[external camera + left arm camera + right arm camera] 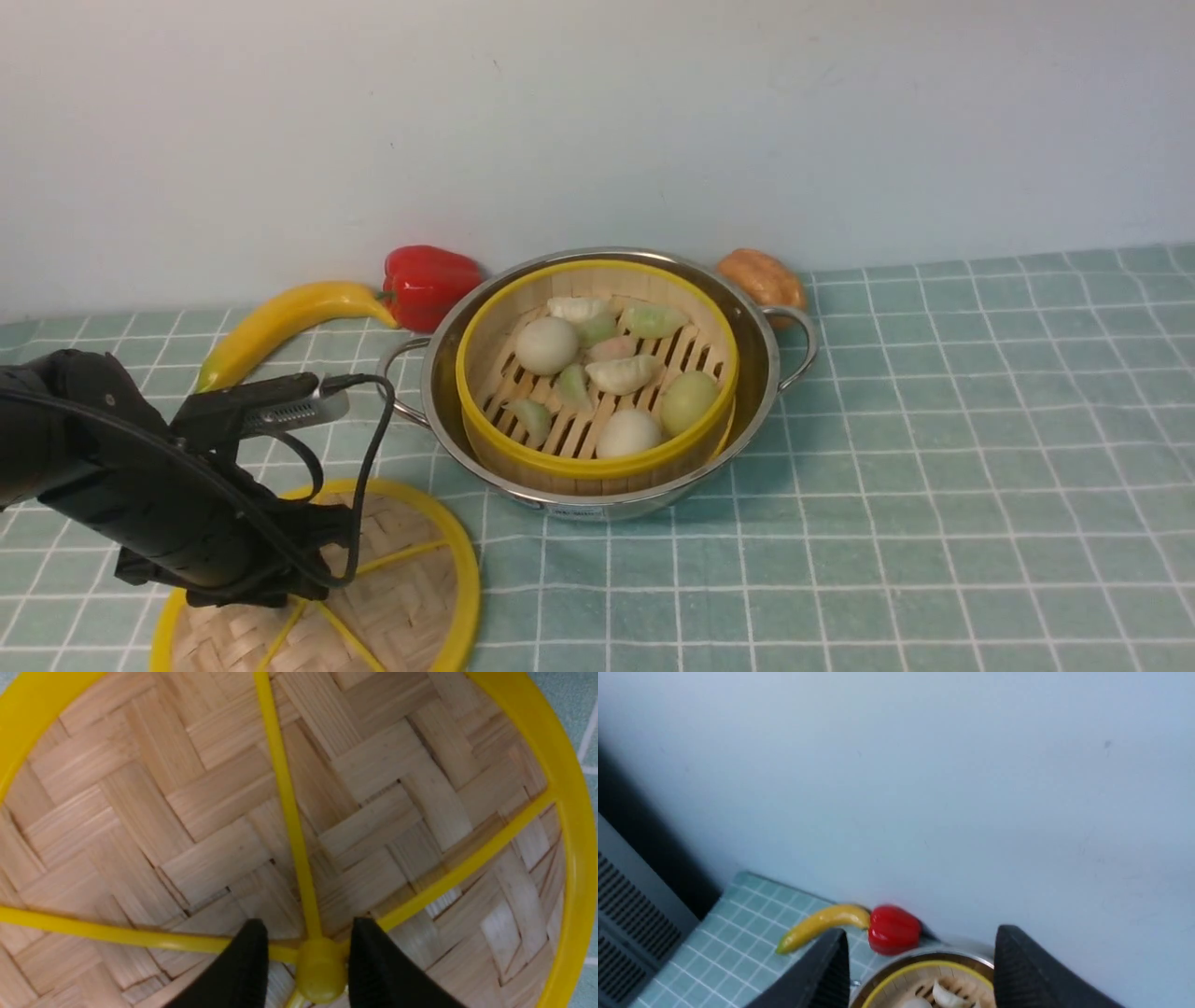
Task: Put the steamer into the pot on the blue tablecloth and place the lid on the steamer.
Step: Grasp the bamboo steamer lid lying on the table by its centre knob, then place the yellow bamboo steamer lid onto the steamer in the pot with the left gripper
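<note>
- Blue tablecloth (934, 467) is spread under everything; nearest, the lid (411, 579) lies flat on it.
- Left gripper (308, 921) is parted astride the centre knob (322, 968), seemingly not yet clamped; it should be closed squarely and the lid lifted level.
- Farther, the steamer (597, 462) is seated in the pot (761, 373).
- Right gripper (920, 929) is spread wide, empty.

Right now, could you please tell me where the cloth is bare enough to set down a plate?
Bare: the blue tablecloth right of the pot. Crowded: lid and left gripper at front left; red pepper and yellow chilli behind them.
</note>
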